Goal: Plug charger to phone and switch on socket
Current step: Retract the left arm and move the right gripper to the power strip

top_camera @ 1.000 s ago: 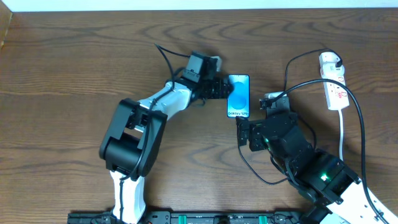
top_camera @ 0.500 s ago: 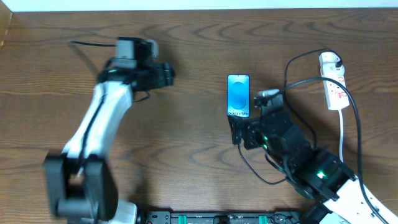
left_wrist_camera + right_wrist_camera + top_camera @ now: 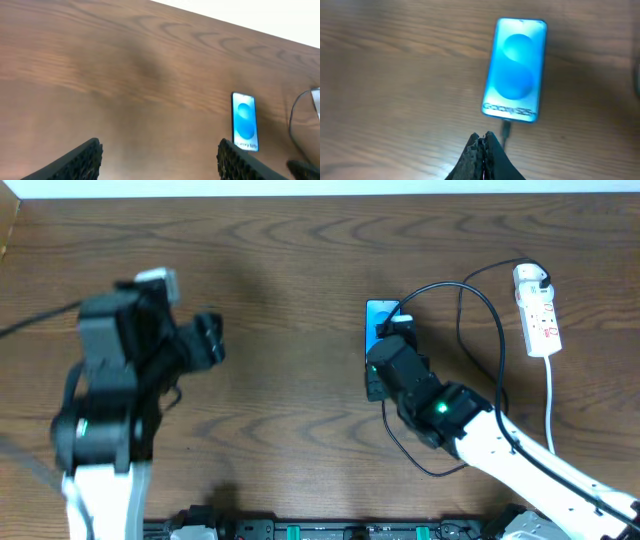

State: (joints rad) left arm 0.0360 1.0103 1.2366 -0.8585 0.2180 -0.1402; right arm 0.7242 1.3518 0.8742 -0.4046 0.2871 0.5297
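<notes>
The phone (image 3: 516, 70) lies flat on the table with its cyan screen up. It also shows in the left wrist view (image 3: 244, 121) and, half hidden under my right arm, from overhead (image 3: 378, 315). The charger's black plug tip (image 3: 505, 129) meets the phone's bottom edge. Its cable (image 3: 445, 284) arcs back to the white adapter (image 3: 533, 277) on the socket (image 3: 541, 328). My right gripper (image 3: 482, 136) hovers just short of the plug, shut with nothing in it. My left gripper (image 3: 160, 152) is open and empty, far left of the phone.
The socket's thick white cord (image 3: 552, 395) runs toward the front right. A slack loop of black cable (image 3: 412, 458) lies beside my right arm. The table's far edge (image 3: 320, 194) meets a white wall.
My left arm has swung away from the phone to the table's left side. My right gripper has shut and moved up over the phone's lower end, and the cable's arc has not moved.
</notes>
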